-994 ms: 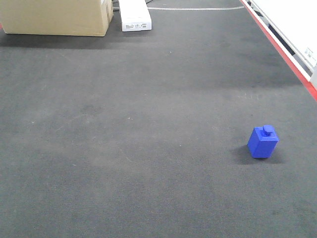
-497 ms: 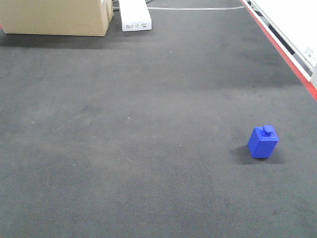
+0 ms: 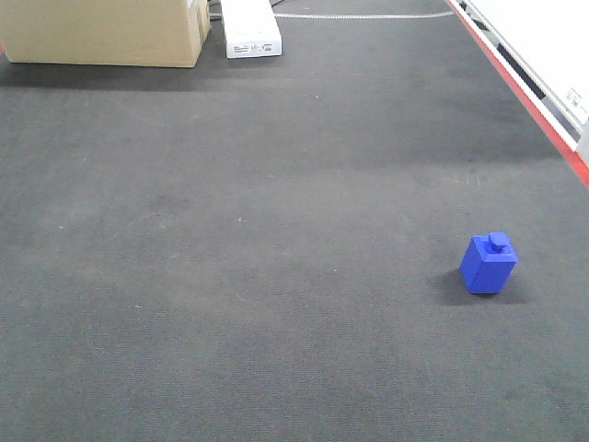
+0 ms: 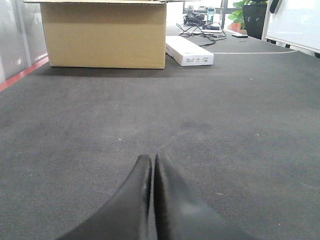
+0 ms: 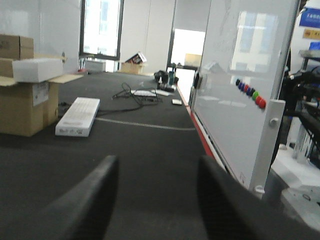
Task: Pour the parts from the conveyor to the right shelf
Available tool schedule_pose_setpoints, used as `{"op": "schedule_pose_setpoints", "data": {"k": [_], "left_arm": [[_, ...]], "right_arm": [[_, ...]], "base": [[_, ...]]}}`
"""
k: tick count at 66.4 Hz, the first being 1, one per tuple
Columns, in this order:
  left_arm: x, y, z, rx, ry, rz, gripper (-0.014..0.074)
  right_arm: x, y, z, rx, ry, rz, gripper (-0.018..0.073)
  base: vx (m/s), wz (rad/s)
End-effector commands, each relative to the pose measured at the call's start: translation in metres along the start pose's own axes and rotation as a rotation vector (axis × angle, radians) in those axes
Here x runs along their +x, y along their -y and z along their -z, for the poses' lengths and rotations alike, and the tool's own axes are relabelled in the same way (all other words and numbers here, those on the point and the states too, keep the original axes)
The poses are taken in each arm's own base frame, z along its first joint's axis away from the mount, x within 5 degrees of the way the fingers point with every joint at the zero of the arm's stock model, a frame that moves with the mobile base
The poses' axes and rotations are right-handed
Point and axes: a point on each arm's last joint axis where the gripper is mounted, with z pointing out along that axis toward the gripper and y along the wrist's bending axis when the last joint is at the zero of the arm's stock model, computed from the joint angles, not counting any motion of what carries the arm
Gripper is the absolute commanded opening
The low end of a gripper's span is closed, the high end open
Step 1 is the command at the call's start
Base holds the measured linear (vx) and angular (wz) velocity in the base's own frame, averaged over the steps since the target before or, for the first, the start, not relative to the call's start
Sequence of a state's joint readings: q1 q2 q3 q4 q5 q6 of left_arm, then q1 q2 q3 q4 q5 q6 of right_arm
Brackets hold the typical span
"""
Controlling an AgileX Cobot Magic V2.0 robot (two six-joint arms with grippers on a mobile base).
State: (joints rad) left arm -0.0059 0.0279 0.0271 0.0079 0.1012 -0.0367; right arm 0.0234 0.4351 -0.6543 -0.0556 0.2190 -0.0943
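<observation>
Only the right arm is moving across the last second: the blue block [image 3: 489, 264] is sitting upright on the conveyor [image 3: 276, 230], outside both wrist views. The left end effector [image 4: 151, 165] is staying clenched and empty, and the right end effector [image 5: 156, 168] is hanging released. By my judgement, the pickup is just beginning.

The dark-grey, carpet-like conveyor [image 3: 276, 276] stretches wide, with a red strip [image 3: 521, 92] along its right edge. A small blue block [image 3: 489, 264] sits upright near that edge. It is well apart from a cardboard box [image 3: 101, 32] and the flat white box [image 3: 250, 32] just beside it at the far end.
</observation>
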Motion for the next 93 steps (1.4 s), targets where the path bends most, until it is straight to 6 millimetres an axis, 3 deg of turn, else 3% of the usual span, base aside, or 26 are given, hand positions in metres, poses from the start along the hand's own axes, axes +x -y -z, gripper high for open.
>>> {"op": "schedule_pose_setpoints", "data": {"k": [1,7,15,24,35,46,56,69,82,93], "left_arm": [[-0.013,0.0,0.0,0.0,0.081,0.017,-0.0006],[-0.013,0.0,0.0,0.0,0.081,0.017,-0.0006],[-0.013,0.0,0.0,0.0,0.081,0.017,-0.0006],[-0.013,0.0,0.0,0.0,0.081,0.017,-0.0006],[-0.013,0.0,0.0,0.0,0.081,0.017,-0.0006],[-0.013,0.0,0.0,0.0,0.081,0.017,-0.0006],[-0.013,0.0,0.0,0.0,0.081,0.017,-0.0006],[-0.013,0.0,0.0,0.0,0.081,0.017,-0.0006],[-0.013,0.0,0.0,0.0,0.081,0.017,-0.0006],[-0.013,0.0,0.0,0.0,0.081,0.017,-0.0006]], "right_arm": [[-0.009,0.001,-0.016,0.004,0.024,-0.001,0.059],[-0.003,0.0,-0.03,-0.002,-0.016,0.005,0.073],[0.003,-0.001,-0.046,-0.008,-0.046,0.01,0.0722],[0.003,-0.002,-0.058,-0.024,-0.15,-0.112,0.0708],[0.0,-0.002,-0.088,-0.054,-0.421,-0.105,0.07],[0.004,-0.002,-0.134,-0.078,-0.722,-0.092,0.0687],[0.017,-0.005,-0.175,-0.123,-0.989,-0.053,0.0666],[0.035,-0.007,-0.214,-0.175,-1.256,-0.019,0.0611],[0.05,-0.009,-0.243,-0.185,-1.294,-0.012,0.0584],[0.079,-0.011,-0.256,-0.18,-1.398,0.021,0.0584]], "base": [[0.0,0.0],[0.0,0.0],[0.0,0.0],[0.0,0.0],[0.0,0.0],[0.0,0.0],[0.0,0.0],[0.0,0.0],[0.0,0.0],[0.0,0.0]]}}
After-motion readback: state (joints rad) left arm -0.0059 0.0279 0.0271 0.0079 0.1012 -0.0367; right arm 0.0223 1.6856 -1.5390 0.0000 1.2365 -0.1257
